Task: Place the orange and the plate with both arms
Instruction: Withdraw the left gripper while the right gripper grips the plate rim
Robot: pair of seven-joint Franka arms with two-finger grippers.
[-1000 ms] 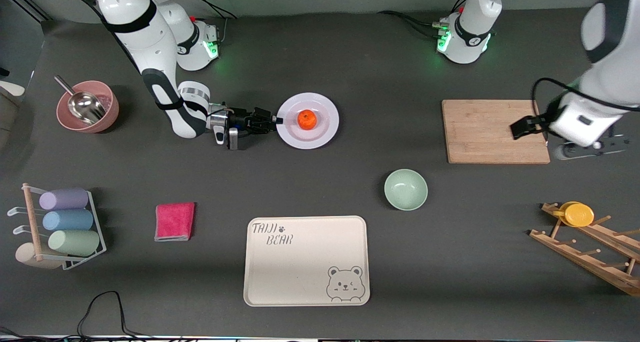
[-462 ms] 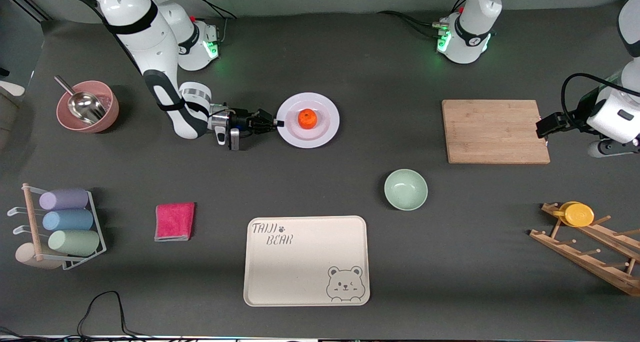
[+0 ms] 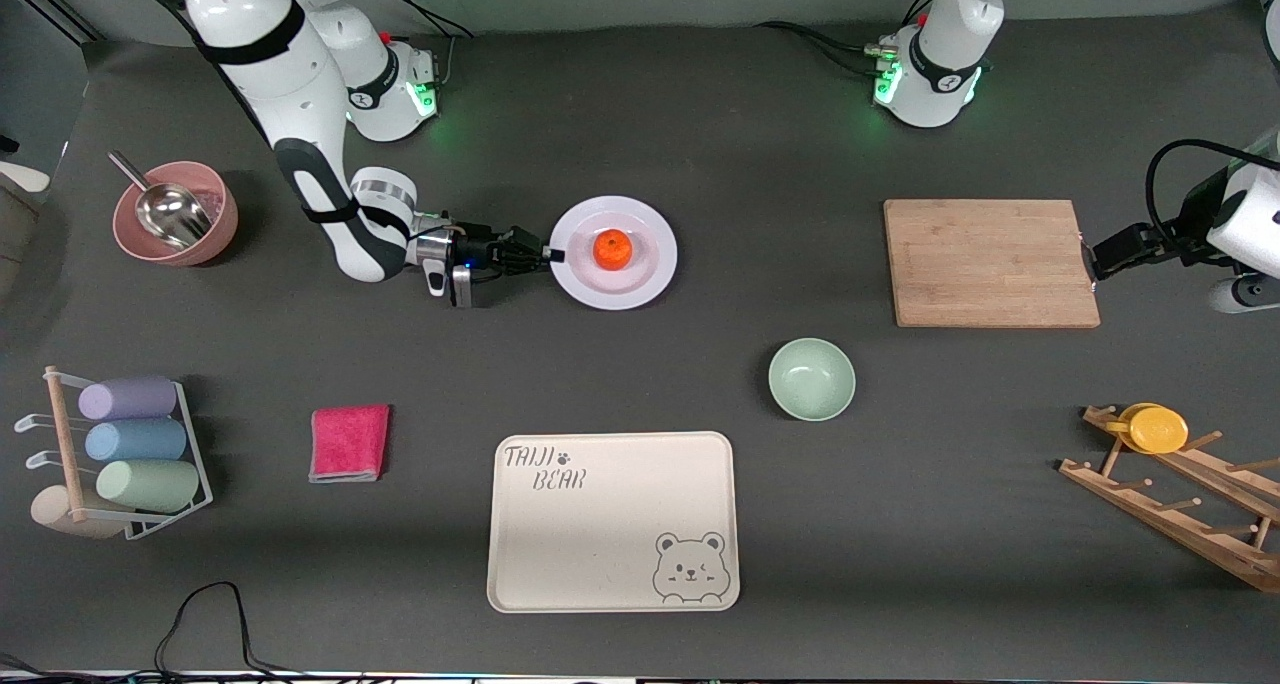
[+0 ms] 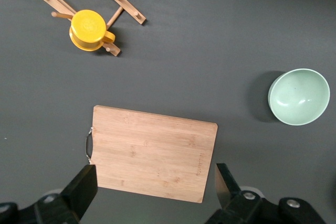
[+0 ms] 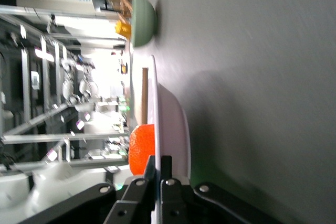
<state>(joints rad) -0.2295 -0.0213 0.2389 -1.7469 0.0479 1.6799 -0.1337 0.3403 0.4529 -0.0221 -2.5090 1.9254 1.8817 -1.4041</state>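
Observation:
The white plate [image 3: 645,269] lies in the middle of the table toward the right arm's end, with the orange [image 3: 613,249] at its centre. My right gripper [image 3: 553,255] reaches in low from the side and is shut on the plate's rim. In the right wrist view the fingers [image 5: 158,163] pinch the thin edge of the plate [image 5: 170,124], and the orange [image 5: 140,148] shows just past them. My left gripper [image 4: 156,195] hangs open and holds nothing, high over the end of the wooden cutting board [image 4: 152,153]. The left arm's hand [image 3: 1240,254] is at its end of the table.
The cutting board [image 3: 990,262] lies toward the left arm's end, with a pale green bowl [image 3: 811,379] nearer the front camera. A cream bear-print tray [image 3: 612,521], pink cloth [image 3: 349,443], pink bowl with scoop [image 3: 178,214], cup rack [image 3: 125,454] and wooden rack with yellow cup [image 3: 1155,429] ring the table.
My right gripper has closed onto the plate's rim, and plate and orange have shifted slightly lower in the front view. The left arm has drawn back off the cutting board toward its end.

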